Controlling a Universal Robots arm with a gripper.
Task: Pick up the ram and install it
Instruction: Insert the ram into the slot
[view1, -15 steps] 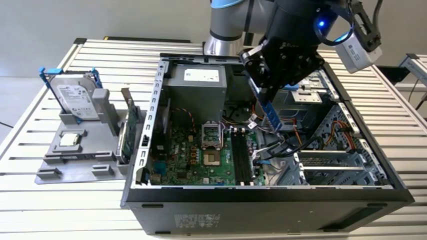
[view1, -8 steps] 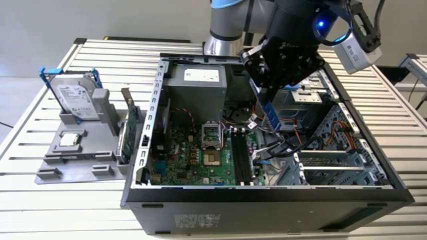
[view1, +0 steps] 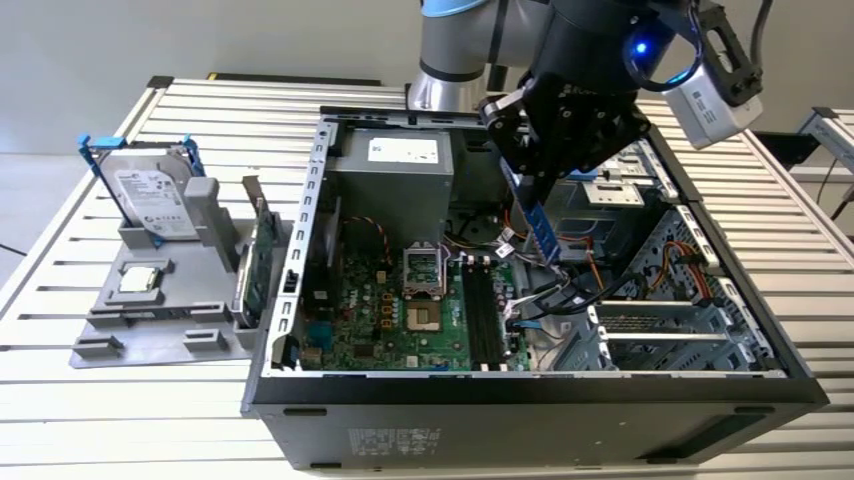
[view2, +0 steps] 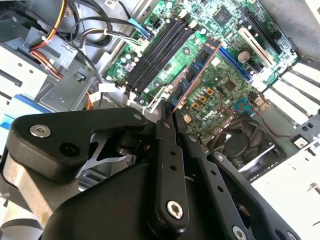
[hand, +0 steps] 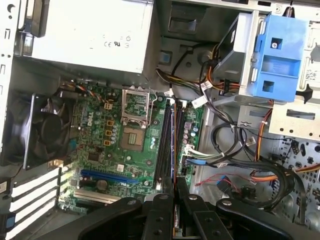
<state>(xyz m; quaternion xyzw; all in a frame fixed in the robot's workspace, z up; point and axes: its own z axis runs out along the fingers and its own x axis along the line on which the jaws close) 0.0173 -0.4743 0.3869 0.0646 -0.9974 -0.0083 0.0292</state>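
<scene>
My black gripper (view1: 535, 186) is shut on the ram (view1: 542, 226), a thin blue stick that hangs down from the fingers inside the open computer case (view1: 286, 300). The stick's lower end is still above the motherboard, close to the black memory slots (view1: 481, 312). In the second wrist view the ram (view2: 195, 69) reaches out from the gripper (view2: 168, 107) over the board, beside the memory slots (view2: 159, 51). In the first wrist view the ram (hand: 173, 160) appears edge-on, running along the memory slots (hand: 163, 137) from the gripper (hand: 173, 194).
A grey fixture (view1: 147, 325) on the exterior view's left holds a hard drive (view1: 150, 195) in a blue bracket, a processor chip (view1: 142, 280) and a green card (view1: 263, 255). Cables (view1: 567, 290), the power supply (view1: 394, 175) and drive cages (view1: 694, 260) crowd the case.
</scene>
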